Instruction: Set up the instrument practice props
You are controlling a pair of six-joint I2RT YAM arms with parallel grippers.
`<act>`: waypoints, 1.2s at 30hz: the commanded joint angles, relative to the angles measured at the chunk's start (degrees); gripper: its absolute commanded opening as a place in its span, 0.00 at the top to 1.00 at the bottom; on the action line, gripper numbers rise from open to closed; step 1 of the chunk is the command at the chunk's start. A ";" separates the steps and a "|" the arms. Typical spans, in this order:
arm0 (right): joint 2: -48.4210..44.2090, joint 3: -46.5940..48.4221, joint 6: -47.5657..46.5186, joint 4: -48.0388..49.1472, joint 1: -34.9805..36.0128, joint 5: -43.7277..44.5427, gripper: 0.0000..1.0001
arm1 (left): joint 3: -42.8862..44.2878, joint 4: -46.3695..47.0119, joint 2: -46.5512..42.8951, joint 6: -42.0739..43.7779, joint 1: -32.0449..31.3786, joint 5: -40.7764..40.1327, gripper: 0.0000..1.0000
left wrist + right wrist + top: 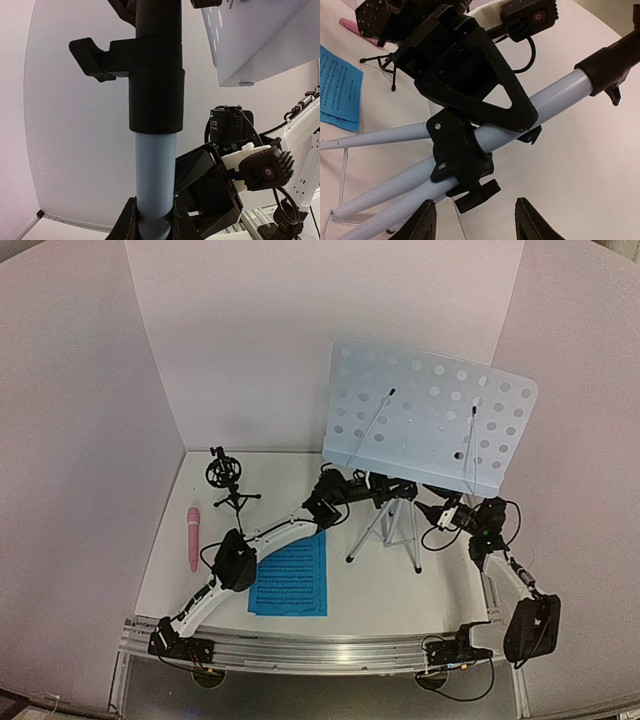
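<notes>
Left wrist: music stand pole (155, 175) clamped inside the left tool (154, 221).

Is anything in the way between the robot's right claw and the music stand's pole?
Nothing visible is. The right gripper hangs open facing the music stand's pale-blue pole, with only the stand's own black clamp nearest its fingers. The left gripper is shut on that same pole beside the clamp, so room there is tight.
</notes>
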 commanded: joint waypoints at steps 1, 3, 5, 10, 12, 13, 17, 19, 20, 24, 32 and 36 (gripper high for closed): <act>1.97 2.87 -5.74 -6.30 1.82 0.80 0.48 | 2.58 -0.39 0.51 -1.26 0.61 -1.43 1.00; 2.36 3.62 -6.84 -6.60 1.82 1.45 0.48 | 2.43 -0.35 0.44 -1.26 0.53 -1.49 1.00; 2.74 4.26 -7.73 -6.80 1.92 1.71 0.48 | 2.37 -0.40 0.45 -1.30 0.52 -1.48 1.00; 4.05 5.48 -9.52 -7.14 1.95 2.46 0.48 | 2.25 -0.38 0.45 -1.94 0.52 -1.20 1.00; 4.22 5.97 -9.83 -7.15 1.97 2.23 0.49 | 2.17 -0.46 0.43 -2.18 0.52 -1.07 1.00; 4.23 6.19 -9.98 -7.18 1.97 2.00 0.49 | 2.15 -0.51 0.45 -2.27 0.52 -0.90 1.00; 4.13 6.51 -10.56 -7.13 2.12 1.58 0.50 | 2.12 -0.82 0.41 -2.42 0.52 -0.57 1.00; 3.94 6.54 -10.98 -7.09 2.25 1.89 0.51 | 2.14 -0.98 0.44 -2.43 0.52 -0.56 1.00; 3.81 6.70 -11.04 -7.09 2.28 1.94 0.51 | 2.11 -1.03 0.43 -2.49 0.52 -0.51 1.00; 4.19 8.12 -10.97 -7.18 2.40 0.54 0.52 | 1.95 -1.22 0.56 -2.67 0.48 -0.45 1.00; 6.01 10.64 -14.29 -11.79 3.04 0.14 0.59 | 1.47 -1.65 0.23 -1.75 0.44 -0.73 1.00; 6.25 11.39 -15.30 -14.17 3.50 -0.19 0.61 | 1.64 -1.64 0.31 -1.31 0.44 -0.80 1.00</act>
